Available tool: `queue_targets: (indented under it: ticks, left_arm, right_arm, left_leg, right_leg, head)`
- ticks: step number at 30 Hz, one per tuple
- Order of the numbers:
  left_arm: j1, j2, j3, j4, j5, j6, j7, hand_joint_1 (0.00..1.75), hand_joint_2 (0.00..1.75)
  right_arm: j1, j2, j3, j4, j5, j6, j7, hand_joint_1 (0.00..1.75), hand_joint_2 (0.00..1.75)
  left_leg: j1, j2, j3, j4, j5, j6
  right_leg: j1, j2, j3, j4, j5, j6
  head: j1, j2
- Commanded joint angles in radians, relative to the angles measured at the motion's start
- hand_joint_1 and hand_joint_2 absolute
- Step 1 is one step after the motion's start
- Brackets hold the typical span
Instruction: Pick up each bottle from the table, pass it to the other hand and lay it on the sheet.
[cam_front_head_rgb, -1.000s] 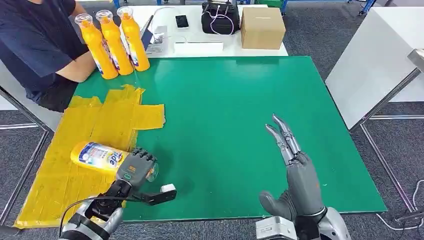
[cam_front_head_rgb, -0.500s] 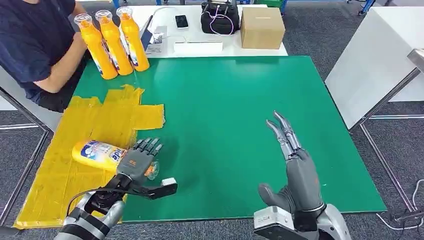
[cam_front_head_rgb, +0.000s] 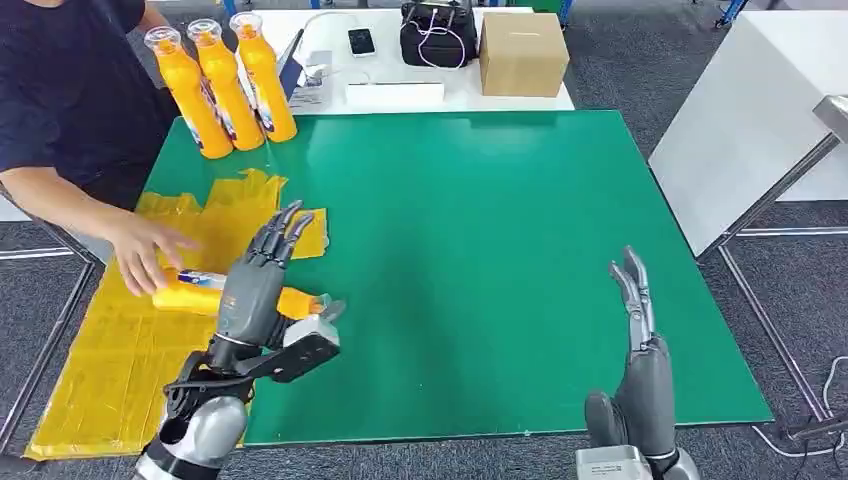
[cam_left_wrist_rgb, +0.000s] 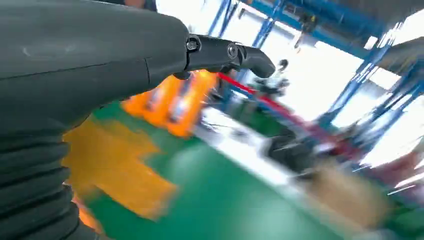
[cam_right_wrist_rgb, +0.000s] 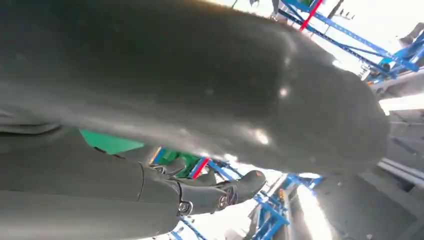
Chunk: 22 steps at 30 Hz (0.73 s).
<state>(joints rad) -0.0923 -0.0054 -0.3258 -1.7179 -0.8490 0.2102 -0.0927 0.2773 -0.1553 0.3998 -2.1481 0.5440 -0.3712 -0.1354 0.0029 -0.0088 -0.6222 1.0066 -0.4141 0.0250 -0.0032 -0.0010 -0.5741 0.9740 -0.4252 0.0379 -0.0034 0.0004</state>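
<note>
Lifted clear of the bottle (cam_front_head_rgb: 195, 293), the left robot hand (cam_front_head_rgb: 257, 280) spreads empty above it; a person's hand (cam_front_head_rgb: 143, 257) grips the bottle; right robot hand (cam_front_head_rgb: 640, 352) open, empty

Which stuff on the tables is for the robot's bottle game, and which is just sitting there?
For the job:
lying bottle, on the sheet, a person's hand on it
three standing bottles
yellow sheet
left hand, open, above the lying bottle
right hand, open

Just lying about:
cardboard box
black bag
phone
white box
</note>
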Motion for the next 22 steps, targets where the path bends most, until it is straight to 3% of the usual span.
queue_targets:
  ticks: [1,3,7,9,10,18,20,22]
  left_arm:
    - [0.048,-0.057,0.057,-0.114,0.023,-0.004,-0.018,0.0,0.0]
    - [0.047,-0.078,0.061,-0.125,0.18,-0.017,-0.09,0.0,0.0]
    - [0.047,-0.078,0.061,-0.125,0.18,-0.017,-0.09,0.0,0.0]
    - [0.076,-0.067,0.05,-0.156,0.44,-0.085,-0.128,0.0,0.0]
    - [0.129,-0.032,-0.075,-0.145,0.731,-0.144,-0.217,0.0,0.0]
    - [0.155,-0.02,-0.02,-0.178,0.814,-0.12,-0.256,0.0,0.0]
    - [0.142,-0.023,-0.042,-0.158,0.847,-0.173,-0.235,0.0,0.0]
    - [0.145,-0.027,-0.079,-0.139,0.779,-0.188,-0.231,0.0,0.0]
  right_arm:
    - [0.007,0.021,-0.022,0.087,-0.009,-0.017,-0.013,0.0,0.0]
    - [-0.001,0.033,-0.018,0.076,-0.056,-0.035,-0.039,0.0,0.0]
    - [-0.001,0.033,-0.018,0.076,-0.056,-0.035,-0.039,0.0,0.0]
    - [-0.006,0.05,-0.026,0.087,-0.065,-0.078,-0.072,0.0,0.0]
    - [-0.108,0.08,0.046,0.184,-0.146,-0.097,-0.12,0.0,0.0]
    - [-0.094,0.074,0.043,0.181,-0.168,-0.124,-0.127,0.0,0.0]
    - [-0.144,0.067,0.091,0.213,-0.204,-0.093,-0.135,0.0,0.0]
    - [-0.209,0.088,0.136,0.265,-0.178,-0.028,-0.071,0.0,0.0]
  left_leg:
    - [0.001,0.0,0.002,0.0,0.0,-0.001]
    - [0.001,0.0,0.003,-0.001,-0.001,-0.001]
    - [0.001,0.0,0.004,-0.001,-0.001,-0.001]
    - [0.001,0.001,0.005,-0.001,-0.001,-0.001]
    - [0.001,0.001,0.004,0.0,-0.001,-0.001]
    - [0.001,0.001,0.004,-0.001,0.0,-0.001]
    - [0.001,0.0,0.005,-0.001,-0.001,-0.001]
    - [0.001,0.003,0.005,-0.001,-0.001,-0.001]
  right_leg:
    - [0.001,0.0,0.002,-0.001,0.0,-0.001]
    - [0.001,0.0,0.003,-0.001,-0.001,-0.001]
    - [0.001,0.0,0.004,-0.001,-0.001,-0.001]
    - [0.001,0.0,0.005,-0.001,-0.001,-0.001]
    - [0.001,0.001,0.004,0.0,-0.001,-0.001]
    - [0.002,0.001,0.004,-0.001,-0.001,-0.001]
    - [0.002,0.001,0.005,-0.001,-0.001,-0.001]
    - [0.002,0.003,0.005,-0.001,0.0,-0.001]
  head:
    - [0.0,0.0]
    - [0.0,0.0]
    - [0.0,0.0]
    - [0.0,0.0]
    - [0.0,0.0]
    - [0.0,0.0]
    - [0.0,0.0]
    - [0.0,0.0]
